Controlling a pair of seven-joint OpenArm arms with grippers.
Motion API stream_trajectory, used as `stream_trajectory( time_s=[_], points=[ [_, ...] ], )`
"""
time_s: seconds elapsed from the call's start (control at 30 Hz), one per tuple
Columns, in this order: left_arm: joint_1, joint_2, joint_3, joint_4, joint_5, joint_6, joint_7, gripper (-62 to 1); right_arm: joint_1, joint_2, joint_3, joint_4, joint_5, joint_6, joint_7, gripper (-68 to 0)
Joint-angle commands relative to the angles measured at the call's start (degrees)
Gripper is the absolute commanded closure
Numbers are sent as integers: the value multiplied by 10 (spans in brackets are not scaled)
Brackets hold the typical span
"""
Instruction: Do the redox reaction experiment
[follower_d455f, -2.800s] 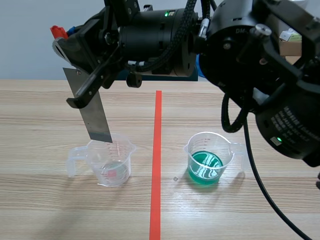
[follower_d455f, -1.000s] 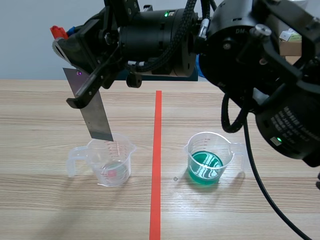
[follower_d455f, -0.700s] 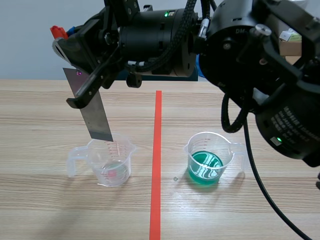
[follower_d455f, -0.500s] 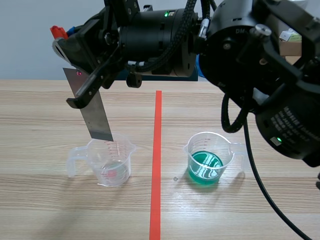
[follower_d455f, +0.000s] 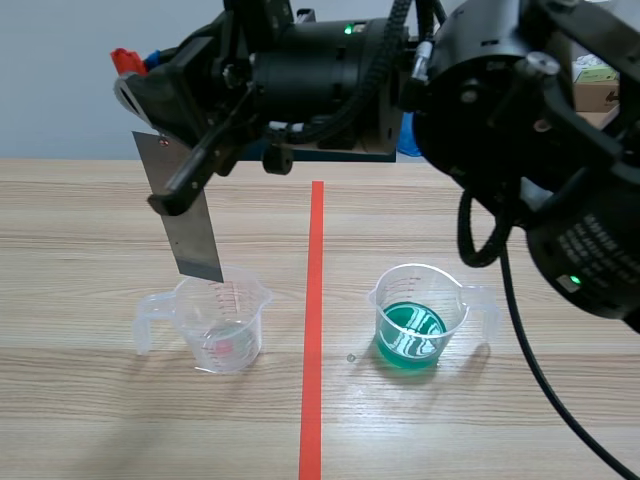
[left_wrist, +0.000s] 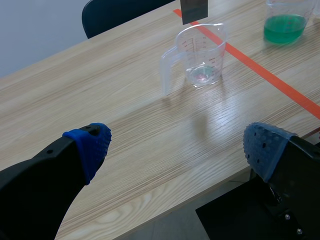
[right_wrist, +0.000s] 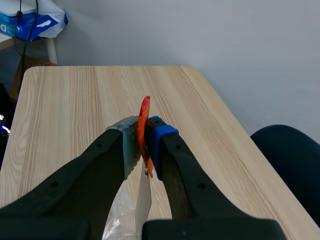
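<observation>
Pt of metal strip hidden in right hand.

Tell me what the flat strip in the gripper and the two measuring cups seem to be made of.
The strip looks like sheet metal: grey, dull sheen, thin, stiff, straight-edged. Which metal, I cannot tell. The near-empty cup and the cup with green liquid both look like clear plastic, given their see-through walls and moulded handles and spouts.
</observation>
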Motion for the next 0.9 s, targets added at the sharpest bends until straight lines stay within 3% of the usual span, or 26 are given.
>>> stream_trajectory(
  time_s=[0.0, 0.47, 0.87],
  points=[
    [1, 1, 3, 10, -8, 1, -9, -563, -1, 15, 25, 25, 18, -3, 7, -7],
    [1, 1, 3, 10, -8, 1, -9, -563, -76, 95, 128, 82, 49, -2, 10, -7],
    [1, 1, 3, 10, -8, 1, -9, -563, -163, 187, 222, 115, 71, 0, 63, -7]
  ],
)
